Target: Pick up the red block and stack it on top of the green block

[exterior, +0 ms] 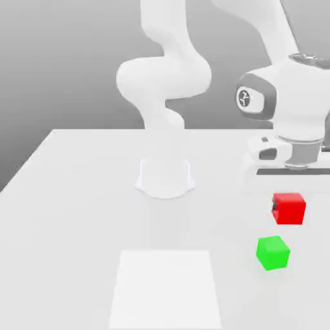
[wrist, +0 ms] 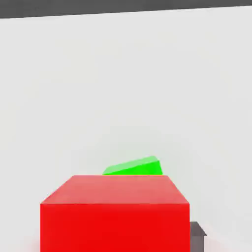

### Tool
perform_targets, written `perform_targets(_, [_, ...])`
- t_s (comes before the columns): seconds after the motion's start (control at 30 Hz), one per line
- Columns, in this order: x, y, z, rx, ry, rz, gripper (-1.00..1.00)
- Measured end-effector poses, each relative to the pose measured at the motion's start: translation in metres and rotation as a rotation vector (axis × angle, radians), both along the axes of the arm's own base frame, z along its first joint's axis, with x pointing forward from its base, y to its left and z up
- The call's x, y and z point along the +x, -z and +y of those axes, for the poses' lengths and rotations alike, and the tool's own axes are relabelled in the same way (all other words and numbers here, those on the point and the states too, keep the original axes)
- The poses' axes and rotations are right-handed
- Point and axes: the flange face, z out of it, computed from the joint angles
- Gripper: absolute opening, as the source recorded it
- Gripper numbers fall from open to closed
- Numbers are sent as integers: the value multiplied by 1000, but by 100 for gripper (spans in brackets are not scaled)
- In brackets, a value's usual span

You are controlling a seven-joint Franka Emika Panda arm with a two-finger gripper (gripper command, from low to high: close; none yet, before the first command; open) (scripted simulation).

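Gripper (exterior: 288, 207), mine: clamped on the red block (exterior: 289, 208), lifted off the table (exterior: 77, 193).
Green block (exterior: 272, 252) sits on the table, nearer the exterior camera and slightly to the exterior view's left of the red block, apart from it.

Brightness: high and even, white table (exterior: 77, 193) close to washed out.
Backdrop: grey gradient above the table's far edge, lighter toward the top.
Shadows: faint and soft, a pale smudge under the green block (exterior: 272, 252), another beside the arm base (exterior: 165, 177).
Glare: none, matte faces on the red block (exterior: 289, 208).
Focus: slightly soft edges throughout, no motion blur.
Distortion: none noticeable.
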Motion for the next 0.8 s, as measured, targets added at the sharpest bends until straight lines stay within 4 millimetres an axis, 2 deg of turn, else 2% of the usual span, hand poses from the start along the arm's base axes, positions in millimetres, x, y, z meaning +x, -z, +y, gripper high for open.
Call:
perform_targets(0.4, [4, 8, 3, 2, -4, -30, -100])
perform_targets(0.8, [3, 39, 0, -18, -3, -14, -100])
